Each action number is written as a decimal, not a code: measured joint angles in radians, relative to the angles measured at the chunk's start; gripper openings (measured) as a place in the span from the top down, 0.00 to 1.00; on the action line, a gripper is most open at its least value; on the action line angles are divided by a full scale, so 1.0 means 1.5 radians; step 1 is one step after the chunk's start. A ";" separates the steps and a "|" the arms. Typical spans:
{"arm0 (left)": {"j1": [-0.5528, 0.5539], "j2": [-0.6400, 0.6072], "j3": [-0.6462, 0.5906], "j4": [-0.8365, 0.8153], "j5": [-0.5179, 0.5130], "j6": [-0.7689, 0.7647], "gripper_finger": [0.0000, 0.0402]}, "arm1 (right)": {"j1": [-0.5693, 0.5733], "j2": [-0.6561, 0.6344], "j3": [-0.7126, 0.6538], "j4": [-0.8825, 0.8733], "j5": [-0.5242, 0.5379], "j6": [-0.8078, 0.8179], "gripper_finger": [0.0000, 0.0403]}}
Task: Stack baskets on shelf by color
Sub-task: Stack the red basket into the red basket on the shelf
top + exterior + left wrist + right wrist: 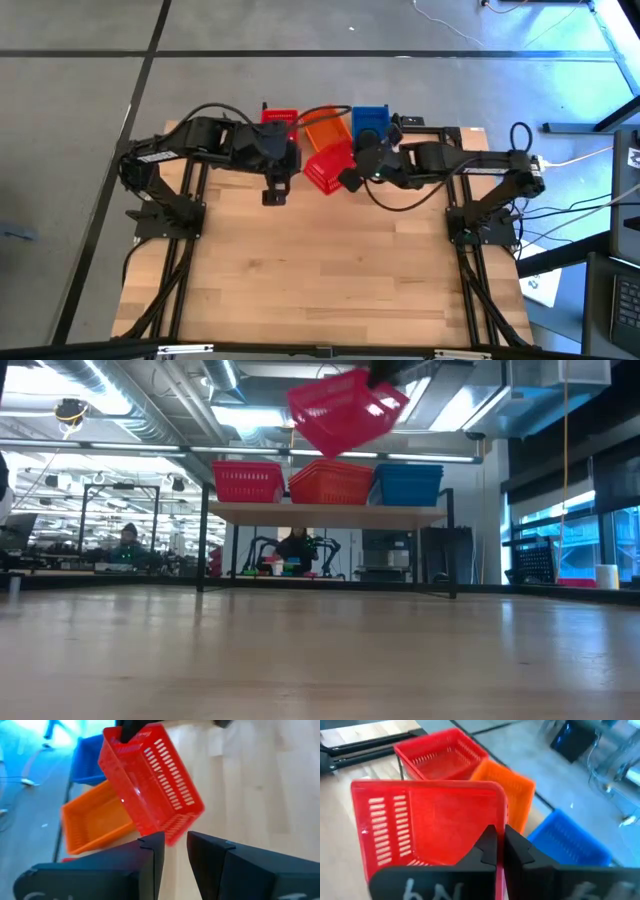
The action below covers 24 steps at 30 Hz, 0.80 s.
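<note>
A red basket (345, 408) is held tilted in the air by the right pincer (499, 842), whose fingers are clamped together on one rim wall; in the low view it hangs clear above the shelf (330, 513), over the orange stack. On the shelf three stacks are lined up side by side: red stack (246, 481) at one end, orange stack (333, 482) in the middle, blue stack (409, 484) at the other end, edges touching or nearly so. In the high view the carried basket is seen just in front of the orange stack, overlapping the shelf's front edge. The left pincer (175, 852) is parked just beside the carried basket, fingers slightly apart, nothing between them. The tabletop (320, 270) in front of the shelf is left wide open for movement.
</note>
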 joint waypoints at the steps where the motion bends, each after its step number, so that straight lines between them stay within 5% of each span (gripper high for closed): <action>1: -0.005 0.000 0.000 -0.001 -0.019 0.001 0.81 | 0.002 0.011 0.019 0.001 0.006 -0.015 1.00; 10: -0.042 -0.001 0.000 0.002 -0.105 0.080 0.81 | 0.004 0.067 0.127 0.002 0.042 -0.096 1.00; 20: -0.013 -0.001 0.000 0.025 -0.121 0.034 0.81 | 0.015 0.071 0.134 0.015 0.125 -0.104 1.00; 24: -0.002 -0.001 0.000 0.026 -0.180 0.034 0.81 | 0.027 0.071 0.134 0.037 0.172 -0.122 1.00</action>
